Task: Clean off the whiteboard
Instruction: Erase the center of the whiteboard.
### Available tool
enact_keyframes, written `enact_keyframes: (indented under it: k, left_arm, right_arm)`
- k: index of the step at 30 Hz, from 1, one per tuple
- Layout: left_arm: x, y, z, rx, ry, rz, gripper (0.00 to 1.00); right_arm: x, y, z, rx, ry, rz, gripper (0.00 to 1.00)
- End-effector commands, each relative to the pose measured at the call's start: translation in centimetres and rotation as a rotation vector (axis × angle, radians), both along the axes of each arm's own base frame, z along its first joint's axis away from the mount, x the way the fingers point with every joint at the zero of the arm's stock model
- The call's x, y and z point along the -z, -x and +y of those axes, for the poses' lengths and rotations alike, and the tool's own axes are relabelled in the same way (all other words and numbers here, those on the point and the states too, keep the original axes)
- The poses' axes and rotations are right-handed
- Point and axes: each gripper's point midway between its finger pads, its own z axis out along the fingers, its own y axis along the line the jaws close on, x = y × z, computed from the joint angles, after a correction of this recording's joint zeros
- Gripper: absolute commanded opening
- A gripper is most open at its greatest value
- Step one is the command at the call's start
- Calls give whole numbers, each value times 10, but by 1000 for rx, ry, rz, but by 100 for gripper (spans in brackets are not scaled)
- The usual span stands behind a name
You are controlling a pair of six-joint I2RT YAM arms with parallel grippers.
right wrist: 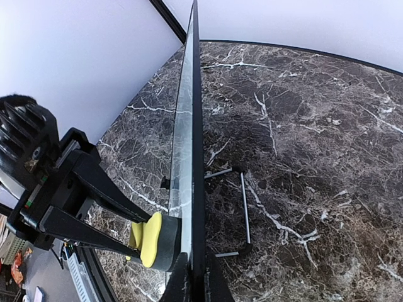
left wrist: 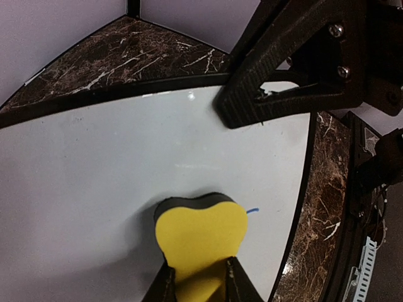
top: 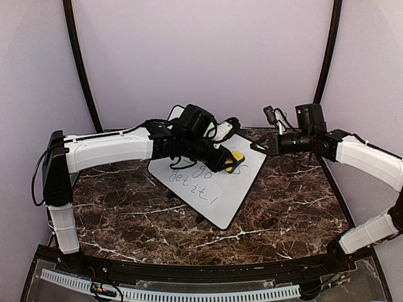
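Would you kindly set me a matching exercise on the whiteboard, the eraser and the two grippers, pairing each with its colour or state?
Column one:
1. whiteboard
2. eraser
3. left gripper
4. right gripper

Column two:
A. shut on the whiteboard's edge
B. yellow, pressed against the whiteboard's face
C. white, with blue handwriting on it
D. shut on the eraser

Right pairs: 1-C, 2-B, 3-D, 4-A.
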Motion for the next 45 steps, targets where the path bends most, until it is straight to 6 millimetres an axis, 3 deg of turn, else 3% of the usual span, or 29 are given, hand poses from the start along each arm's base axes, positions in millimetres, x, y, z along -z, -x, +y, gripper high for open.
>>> enact_keyframes:
  k: [1,4,6,8,11,14,21,26,35,40,45]
  left_arm:
    - [8,-10,-3,-14,-25,-13,11]
    - [19,2,3,-3,-50,10,11]
    - [42,16,14,-1,-92,49,11]
    - [45,25,18,-2,-91,60,11]
    - [68,42,29,-1,-138,87,11]
    - [82,49,38,-7,-173,97,11]
    - [69,32,23,-18,-149,29,11]
    - [38,11,9,-36,-119,-54,11]
    - [3,-21,12,-76,-36,-78,11]
    - [14,-13,16,-63,-36,-30,11]
    - [48,12,28,-33,-63,60,11]
  right_arm:
    - [-11,20,23,-158,-6,-108,0]
    - [-11,19,23,-159,-7,-106,0]
    - [-12,19,23,-160,-8,-108,0]
    - [-12,19,23,-159,-8,-110,0]
    - [-12,19,23,-160,-9,-110,0]
    - [-10,20,24,-162,-9,-102,0]
    - [-14,21,23,-160,-13,-108,0]
    - [-15,23,22,-159,-14,-110,0]
    - [-13,23,23,-161,-14,-108,0]
    - [-14,23,22,-157,-13,-112,0]
    - [-11,23,22,-156,-9,-108,0]
